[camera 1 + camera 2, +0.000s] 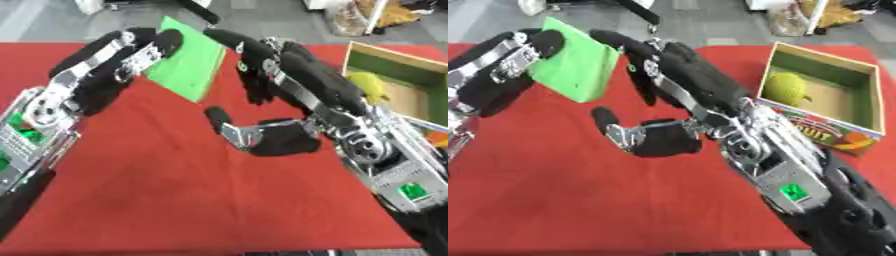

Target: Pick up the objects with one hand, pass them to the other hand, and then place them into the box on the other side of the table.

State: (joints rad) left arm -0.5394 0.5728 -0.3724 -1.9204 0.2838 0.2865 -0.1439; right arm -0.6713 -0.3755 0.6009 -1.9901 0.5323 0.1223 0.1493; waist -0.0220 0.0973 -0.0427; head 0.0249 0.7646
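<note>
Cardboard box (866, 107) sits at about 3 o'clock on the table (553, 200), near the right edge. Its top is open. Inside, the walls are green and the floor is brown. One yellow-green round thing (786, 87) lies in the box, in the near left corner, touching the wall. It looks like a fruit or a ball, but that is hard to tell. The front of the box has pictures of orange and green food. It also has white letters on a red band (815, 129). The letters seem to say "FRUIT", but they are blurry.

The table has a red cloth on it.

The task's thing is a flat green sheet (188, 60). It is up in the air at about 11 o'clock, above the far part of the table. It is tilted, with one corner pointing down at the cloth. Its long side runs from far to near.

The left hand (144, 47) comes in from the left and grips the sheet by its left edge, with a dark fingertip curled over the top.

The right hand (662, 70) is just beside the sheet's right edge. Its fingers (642, 82) hang down, spread and loose. Its thumb (610, 122) sticks out low, toward the left. It grips nothing. Whether it touches the sheet is hard to tell.
</note>
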